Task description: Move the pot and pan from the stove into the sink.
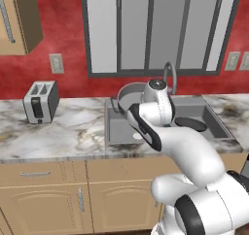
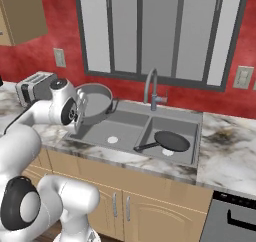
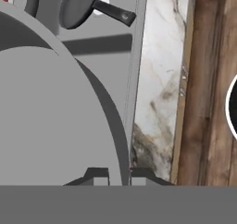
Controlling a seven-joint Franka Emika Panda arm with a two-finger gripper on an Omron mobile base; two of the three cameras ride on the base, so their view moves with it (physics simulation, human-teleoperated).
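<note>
The short wide grey metal pot [image 2: 94,104] looks smooth and matt; the shallow black frying pan [image 2: 171,140] has a dull dark finish; the grey double-basin sink [image 2: 131,127] appears matt, set in glossy marbled white stone counter [image 1: 68,129] above light wooden cabinet doors [image 1: 48,200]

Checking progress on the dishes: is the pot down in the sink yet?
Not yet. The pot hangs tilted above the sink's left basin, the gripper shut on its rim; the pan lies in the right basin.
</note>
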